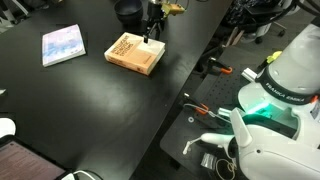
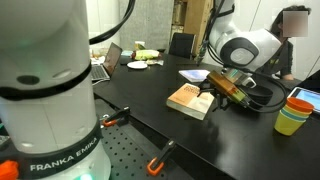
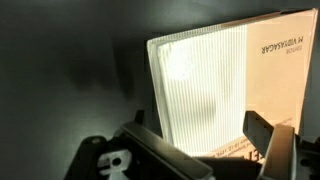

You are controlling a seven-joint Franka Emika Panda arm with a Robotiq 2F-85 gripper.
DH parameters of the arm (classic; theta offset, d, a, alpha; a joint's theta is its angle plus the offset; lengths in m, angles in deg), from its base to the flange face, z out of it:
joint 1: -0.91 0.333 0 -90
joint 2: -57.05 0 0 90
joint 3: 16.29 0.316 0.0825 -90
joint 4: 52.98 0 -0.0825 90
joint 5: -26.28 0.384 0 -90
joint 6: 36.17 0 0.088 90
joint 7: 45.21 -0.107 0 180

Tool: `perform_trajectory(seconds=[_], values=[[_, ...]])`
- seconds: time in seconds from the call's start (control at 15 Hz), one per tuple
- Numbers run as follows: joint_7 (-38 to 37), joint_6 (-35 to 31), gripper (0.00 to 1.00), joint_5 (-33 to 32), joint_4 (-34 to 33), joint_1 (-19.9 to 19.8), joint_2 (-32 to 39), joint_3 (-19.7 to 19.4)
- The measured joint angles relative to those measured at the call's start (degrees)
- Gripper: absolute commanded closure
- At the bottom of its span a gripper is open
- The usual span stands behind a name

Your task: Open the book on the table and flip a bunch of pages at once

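The book is a thick tan-orange paperback lying closed on the black table; it also shows in an exterior view. My gripper is at the book's far edge, low over it, and it also shows in an exterior view. In the wrist view the gripper is open, its two fingers spread either side of the white edge of the pages. The orange cover with dark print lies to the right. Nothing is held.
A thin bluish-lavender book lies on the table away from the tan one. Stacked coloured cups, a laptop and a plate stand around the table. Cables and tools lie near the robot base.
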Motion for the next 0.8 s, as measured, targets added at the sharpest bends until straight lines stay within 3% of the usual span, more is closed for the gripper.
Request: perform_trajectory(seconds=[0.8], values=[[-2.23, 4.01, 0.00, -1.33, -2.65, 0.26, 0.59, 0.83]])
